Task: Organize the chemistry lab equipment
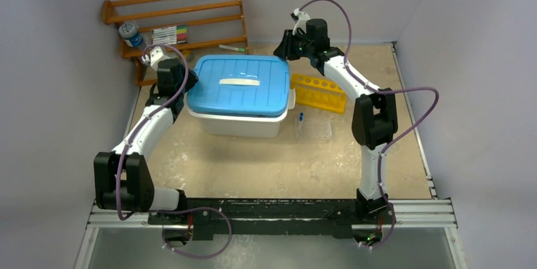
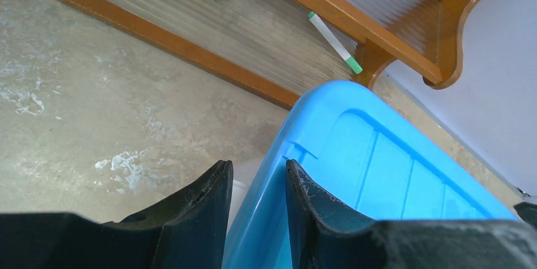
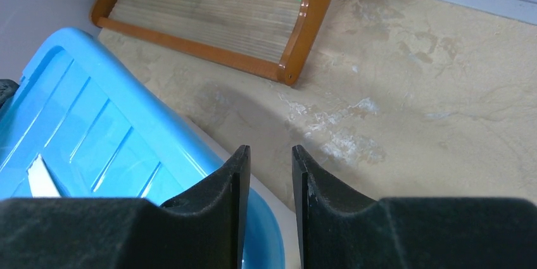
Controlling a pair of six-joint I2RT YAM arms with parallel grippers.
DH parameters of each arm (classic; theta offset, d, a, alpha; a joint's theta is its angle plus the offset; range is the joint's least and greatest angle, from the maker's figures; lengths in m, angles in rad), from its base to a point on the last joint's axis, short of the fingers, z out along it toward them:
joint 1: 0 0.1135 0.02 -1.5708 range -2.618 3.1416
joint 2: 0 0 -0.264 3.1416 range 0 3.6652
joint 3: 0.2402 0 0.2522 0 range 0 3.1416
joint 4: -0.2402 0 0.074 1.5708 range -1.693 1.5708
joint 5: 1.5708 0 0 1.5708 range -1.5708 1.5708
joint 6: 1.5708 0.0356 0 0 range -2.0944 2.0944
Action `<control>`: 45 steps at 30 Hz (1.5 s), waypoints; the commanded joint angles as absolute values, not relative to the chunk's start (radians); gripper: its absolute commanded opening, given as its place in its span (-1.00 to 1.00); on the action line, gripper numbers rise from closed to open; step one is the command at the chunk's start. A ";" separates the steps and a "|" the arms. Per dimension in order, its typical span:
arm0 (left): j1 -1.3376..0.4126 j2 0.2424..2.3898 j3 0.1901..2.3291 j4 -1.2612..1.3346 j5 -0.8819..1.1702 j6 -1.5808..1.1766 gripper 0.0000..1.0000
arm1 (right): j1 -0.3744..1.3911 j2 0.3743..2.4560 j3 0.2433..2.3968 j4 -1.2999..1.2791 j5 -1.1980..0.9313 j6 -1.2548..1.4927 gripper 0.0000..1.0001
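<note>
A white box (image 1: 237, 125) with a blue lid (image 1: 240, 95) stands mid-table. My left gripper (image 1: 189, 82) is at the lid's rear left corner. In the left wrist view, the left gripper (image 2: 259, 168) is closed around the lid rim (image 2: 272, 174). My right gripper (image 1: 288, 49) is at the rear right corner. Seen from the right wrist, it (image 3: 271, 152) is closing on the lid corner (image 3: 256, 218). A clear dish in its packet (image 1: 315, 131) and a thin blue-ended tube (image 1: 301, 117) lie right of the box.
A yellow tube rack (image 1: 318, 92) lies behind the packet. A wooden shelf rack (image 1: 177, 16) at the back left holds coloured markers (image 1: 170, 33) and a blue-labelled container (image 1: 131, 33). A green-capped marker (image 1: 232, 48) lies on its lowest shelf. Walls close in on three sides.
</note>
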State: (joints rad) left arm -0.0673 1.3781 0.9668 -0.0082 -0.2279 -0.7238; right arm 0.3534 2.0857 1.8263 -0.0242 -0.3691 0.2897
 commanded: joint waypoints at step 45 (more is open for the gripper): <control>-0.063 1.281 1.008 -0.012 -0.094 -0.734 -0.24 | 0.520 1.493 1.129 0.115 -0.296 0.317 -1.00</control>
